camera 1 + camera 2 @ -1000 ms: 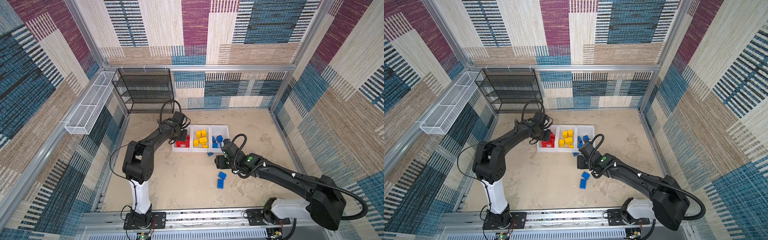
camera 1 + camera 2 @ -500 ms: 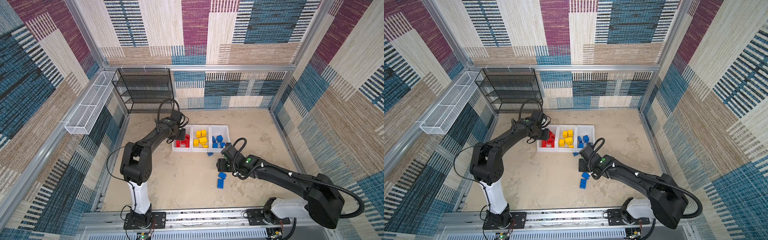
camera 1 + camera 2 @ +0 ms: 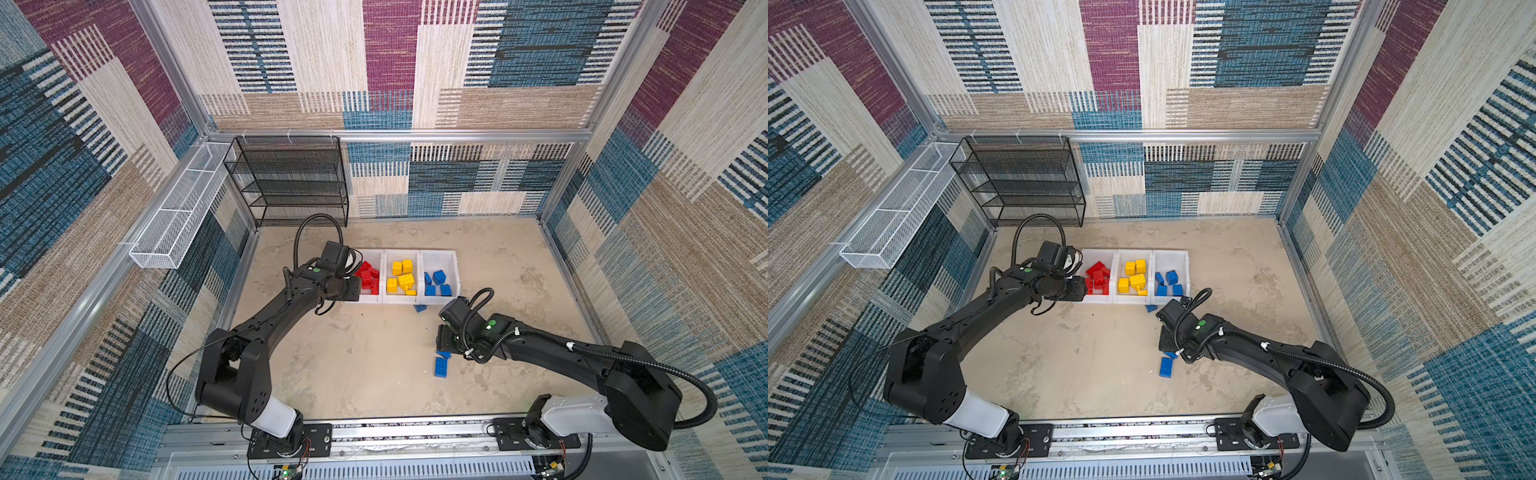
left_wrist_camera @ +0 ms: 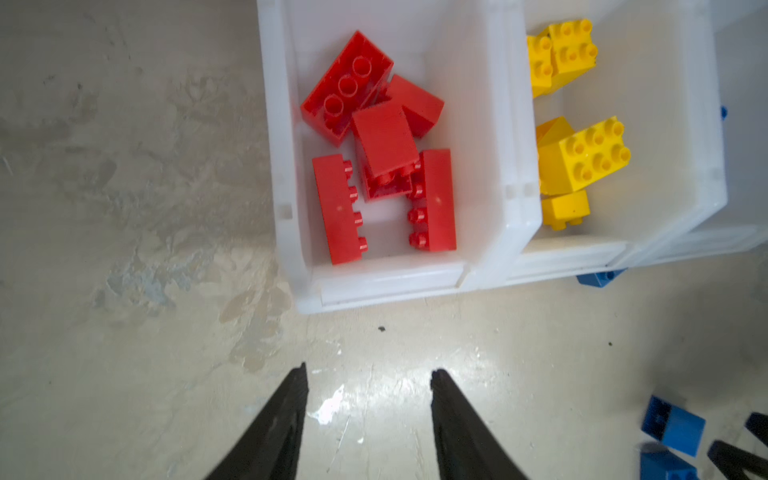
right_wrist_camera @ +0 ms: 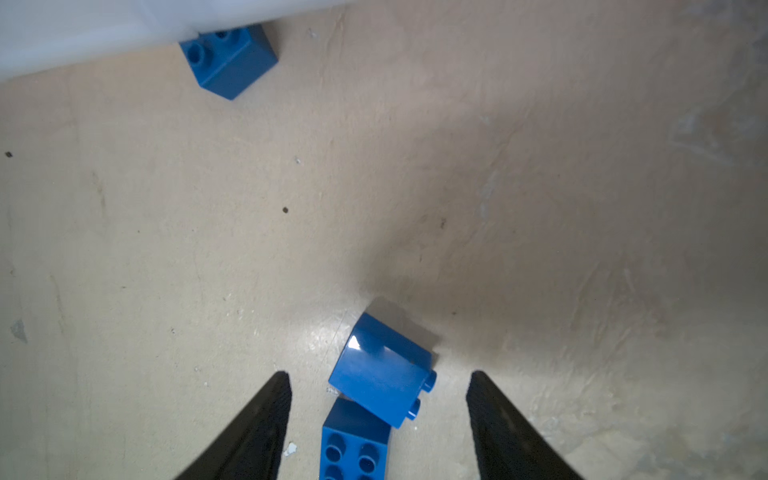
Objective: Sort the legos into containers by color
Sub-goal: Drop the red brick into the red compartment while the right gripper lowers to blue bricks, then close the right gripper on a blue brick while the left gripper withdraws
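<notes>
- left gripper open and empty, over the table just short of the red bin; reds all in
- yellows in the middle bin, done too I'd say
- blue bin is short 3 blues: 1 right by it, 2 further out
- right gripper open, empty, lined up over a tipped blue; next: drop, close, dodge the oblong blue beside it
</notes>
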You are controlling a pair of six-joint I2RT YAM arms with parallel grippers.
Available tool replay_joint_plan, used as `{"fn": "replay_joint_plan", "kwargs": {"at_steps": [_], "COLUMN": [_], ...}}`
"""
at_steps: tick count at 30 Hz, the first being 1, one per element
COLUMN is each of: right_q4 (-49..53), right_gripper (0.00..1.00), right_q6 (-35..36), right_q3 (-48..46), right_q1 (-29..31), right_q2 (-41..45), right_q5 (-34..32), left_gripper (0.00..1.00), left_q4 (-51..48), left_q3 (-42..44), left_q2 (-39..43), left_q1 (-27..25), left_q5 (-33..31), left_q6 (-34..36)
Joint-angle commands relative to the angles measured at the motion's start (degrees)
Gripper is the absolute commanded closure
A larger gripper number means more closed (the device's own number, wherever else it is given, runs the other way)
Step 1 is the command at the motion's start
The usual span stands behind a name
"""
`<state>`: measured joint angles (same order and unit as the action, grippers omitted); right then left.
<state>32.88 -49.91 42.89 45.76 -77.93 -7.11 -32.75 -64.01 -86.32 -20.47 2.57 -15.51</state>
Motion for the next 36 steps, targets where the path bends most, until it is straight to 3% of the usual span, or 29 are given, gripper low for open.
{"fn": "replay_joint_plan", "kwargs": {"at_steps": [1, 12, 21, 36], "right_q4": [0.34, 2.06, 0.44, -0.71], "right_gripper": [0.3, 0.3, 0.34, 0.52], "right_q6": [-3.05, -6.38, -6.86, -6.83], "right_q3": [0.74, 2.23, 2.48, 2.13], "right_q1": [0.87, 2.76, 2.93, 2.96], "right_q2": [-1.83, -6.31, -8.48, -8.43], "right_q5": [-0.7, -2.09, -1.54, -1.99], "left_gripper": [0.48, 0.48, 0.48, 0.48], "left_q4": [1.88, 4.36, 4.8, 4.99], "left_q3": [3.87, 17.38, 20.96, 23.39], "left_q2": [3.69, 13.9, 16.35, 17.76], "left_q1": [0.07, -0.34, -0.97, -1.77], "left_q5": [2.29, 5.51, 5.78, 5.37], "left_q6": [-3.69, -9.13, -10.87, -11.93]}}
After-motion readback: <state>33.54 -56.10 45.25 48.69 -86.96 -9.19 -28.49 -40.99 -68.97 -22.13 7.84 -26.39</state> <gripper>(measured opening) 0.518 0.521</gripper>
